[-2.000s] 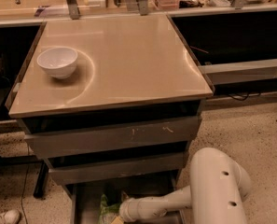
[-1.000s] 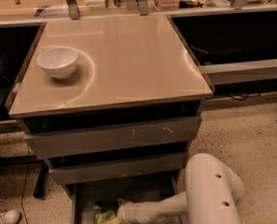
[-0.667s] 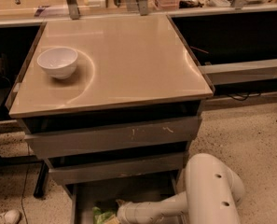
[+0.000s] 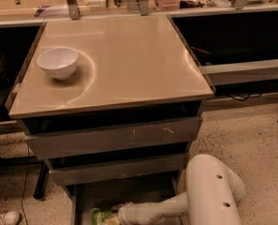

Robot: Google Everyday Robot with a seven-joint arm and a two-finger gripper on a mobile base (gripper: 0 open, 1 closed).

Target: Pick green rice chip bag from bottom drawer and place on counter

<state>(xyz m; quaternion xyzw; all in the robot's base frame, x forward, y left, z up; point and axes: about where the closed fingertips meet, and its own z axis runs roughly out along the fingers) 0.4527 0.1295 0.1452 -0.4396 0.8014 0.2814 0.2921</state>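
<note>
A wide, glossy beige worktop (image 4: 129, 60) with a thin metal edge fills the upper half of the view. A small round white bowl (image 4: 57, 62) sits on it towards 10 o'clock. Under the worktop are two scuffed grey-fronted drawers (image 4: 115, 137). Below them the shallow grey metal bottom drawer (image 4: 129, 190) is pulled out at 6 o'clock.

The crinkled light-green foil rice chip bag (image 4: 97, 215) lies in the drawer's front part, at about 7 o'clock in the view. The bulky white robot arm (image 4: 208, 191) reaches in from 5 o'clock. Its end effector (image 4: 114, 218) is low inside the drawer, right against the bag's 3 o'clock side. It is narrow; whether it is gripping the bag cannot be told.
</note>
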